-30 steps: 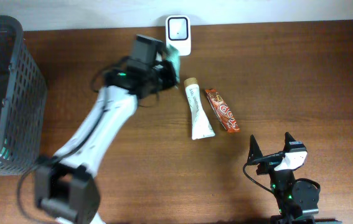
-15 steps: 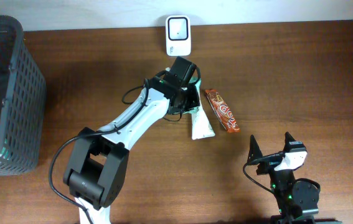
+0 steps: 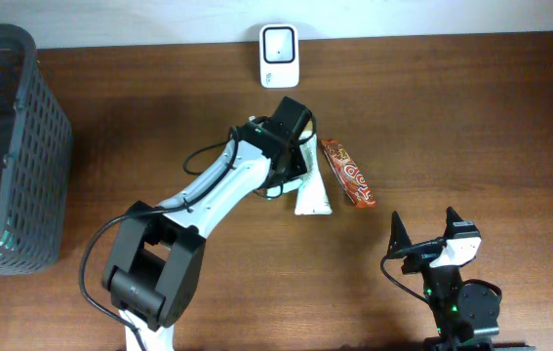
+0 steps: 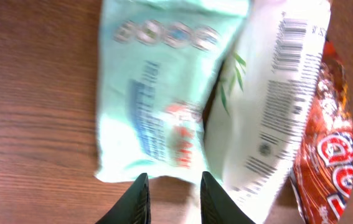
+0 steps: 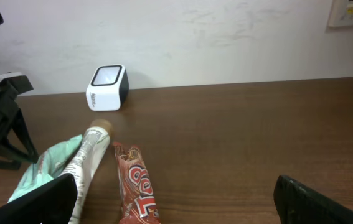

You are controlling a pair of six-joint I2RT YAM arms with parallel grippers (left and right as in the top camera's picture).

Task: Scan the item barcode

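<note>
packet (image 4: 157,93) laps tube's (image 4: 276,112) edge; left gripper (image 4: 174,178) ajar, open table (image 4: 33,124) beside.

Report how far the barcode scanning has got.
Done, apparently: the green packet, held at the scanner a second ago, now lies against the white tube. In hand: the left end effector hovers at its edge, fingers parted. Left: tube and chocolate bar seem still to scan; the right end effector waits open.
</note>
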